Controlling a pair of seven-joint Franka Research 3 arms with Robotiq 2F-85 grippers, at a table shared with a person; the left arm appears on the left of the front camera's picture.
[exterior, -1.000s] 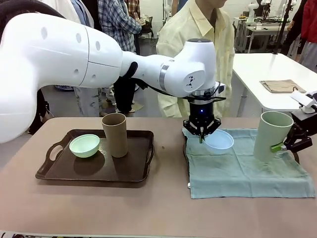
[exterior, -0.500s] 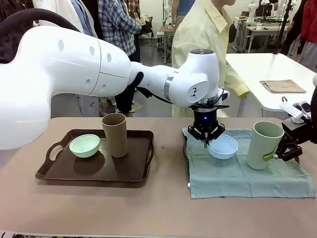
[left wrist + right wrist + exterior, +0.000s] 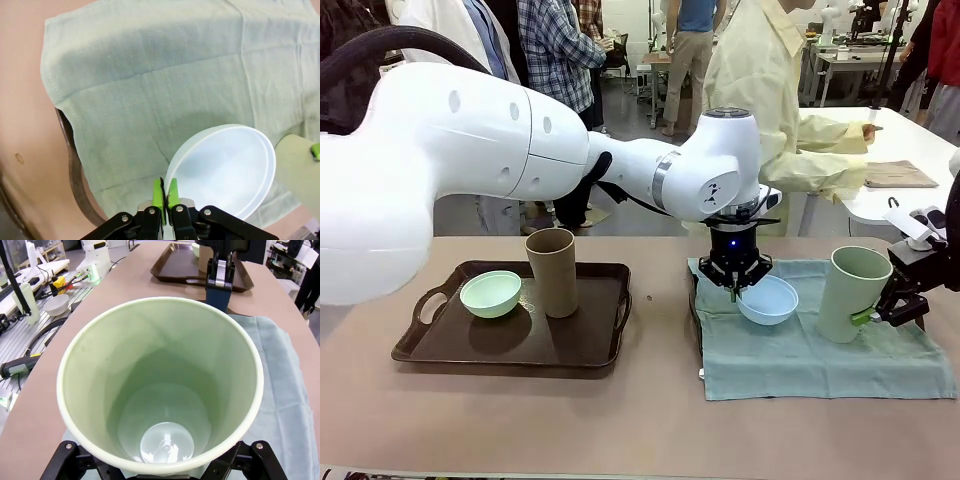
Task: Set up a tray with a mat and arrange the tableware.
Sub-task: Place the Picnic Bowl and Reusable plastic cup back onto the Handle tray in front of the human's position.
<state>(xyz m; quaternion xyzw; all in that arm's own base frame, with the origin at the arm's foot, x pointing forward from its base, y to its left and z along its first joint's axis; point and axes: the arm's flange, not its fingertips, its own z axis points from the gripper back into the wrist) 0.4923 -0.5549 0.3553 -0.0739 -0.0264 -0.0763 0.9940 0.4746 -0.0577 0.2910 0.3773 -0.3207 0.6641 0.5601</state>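
Lower now: pale green tumbler (image 3: 850, 292) and light blue bowl (image 3: 770, 300) over the mat (image 3: 800, 355). My left jaws pinch the bowl's rim and my right jaws grip the tumbler. Released tilted, it may topple.

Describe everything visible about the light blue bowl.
The light blue bowl is small, round and empty, matte plastic by its look. It sits roughly upright, opening up. The left claw, shut, pinches its rim on the side nearer the brown tray. It is over the green cloth; whether it touches it cannot be told. The pale green cup stands apart from it.
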